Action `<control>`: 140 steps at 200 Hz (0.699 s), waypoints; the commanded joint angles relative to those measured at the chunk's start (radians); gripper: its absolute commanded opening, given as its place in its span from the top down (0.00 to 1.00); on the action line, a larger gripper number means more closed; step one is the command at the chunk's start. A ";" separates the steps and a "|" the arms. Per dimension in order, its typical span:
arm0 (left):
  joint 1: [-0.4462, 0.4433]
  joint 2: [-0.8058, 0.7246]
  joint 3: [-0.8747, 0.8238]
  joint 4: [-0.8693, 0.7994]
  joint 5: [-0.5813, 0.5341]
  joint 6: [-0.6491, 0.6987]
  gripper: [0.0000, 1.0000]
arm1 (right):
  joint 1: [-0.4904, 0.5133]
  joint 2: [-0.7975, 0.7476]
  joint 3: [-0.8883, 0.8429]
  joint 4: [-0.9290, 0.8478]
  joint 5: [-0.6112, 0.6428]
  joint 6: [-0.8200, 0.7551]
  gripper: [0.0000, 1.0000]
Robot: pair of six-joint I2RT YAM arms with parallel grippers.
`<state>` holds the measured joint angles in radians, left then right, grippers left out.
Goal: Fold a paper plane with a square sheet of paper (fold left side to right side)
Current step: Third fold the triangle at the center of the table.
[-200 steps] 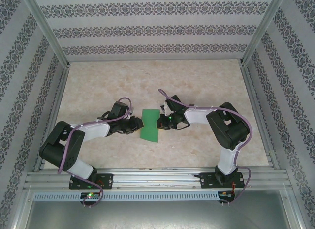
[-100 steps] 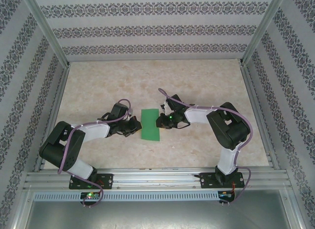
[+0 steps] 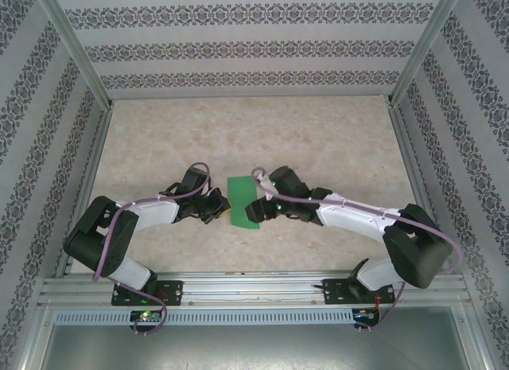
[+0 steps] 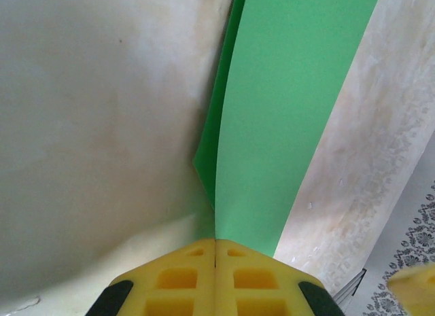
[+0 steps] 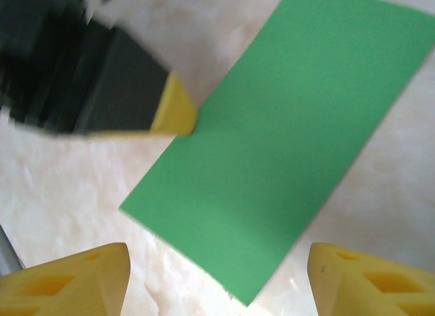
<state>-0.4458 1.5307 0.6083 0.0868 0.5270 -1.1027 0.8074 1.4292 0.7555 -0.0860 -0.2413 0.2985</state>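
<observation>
The square sheet of paper (image 3: pixel 242 196) is bright green and lies on the table as a narrow rectangle, doubled over; no paper plane shape is in view. My left gripper (image 3: pixel 220 210) sits at the sheet's left edge, shut on it. In the left wrist view the sheet (image 4: pixel 285 119) runs into the seam of my left gripper (image 4: pixel 215 242), its two layers parting just above it. My right gripper (image 3: pixel 256 214) hovers over the sheet's near right corner. In the right wrist view it (image 5: pixel 217 289) is open, with the sheet (image 5: pixel 285 146) below and a left fingertip (image 5: pixel 173 112) at the paper's edge.
The marbled tabletop (image 3: pixel 318 139) is walled by patterned panels (image 3: pixel 238 48) at the back and sides. An aluminium rail (image 3: pixel 254 286) carrying both arm bases runs along the near edge. The right arm's elbow (image 3: pixel 413 255) sits low at the right.
My right gripper has let go and opened. Its arm has stretched out low, the elbow dropping to the right. My left gripper has closed on the sheet's left edge.
</observation>
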 commanded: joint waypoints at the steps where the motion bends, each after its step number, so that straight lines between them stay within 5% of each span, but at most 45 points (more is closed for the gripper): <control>1: -0.015 -0.008 0.010 0.010 0.002 -0.039 1.00 | 0.109 -0.025 -0.040 -0.013 0.193 -0.126 0.29; 47: -0.016 -0.003 0.015 0.009 0.015 -0.040 1.00 | 0.282 0.038 -0.021 -0.019 0.404 -0.235 0.28; 140: -0.018 0.009 0.023 0.013 0.030 -0.040 1.00 | 0.306 0.277 0.156 0.012 0.449 -0.344 0.38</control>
<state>-0.4461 1.5307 0.6083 0.0875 0.5430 -1.1313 1.1023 1.6680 0.8631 -0.0917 0.1776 -0.0078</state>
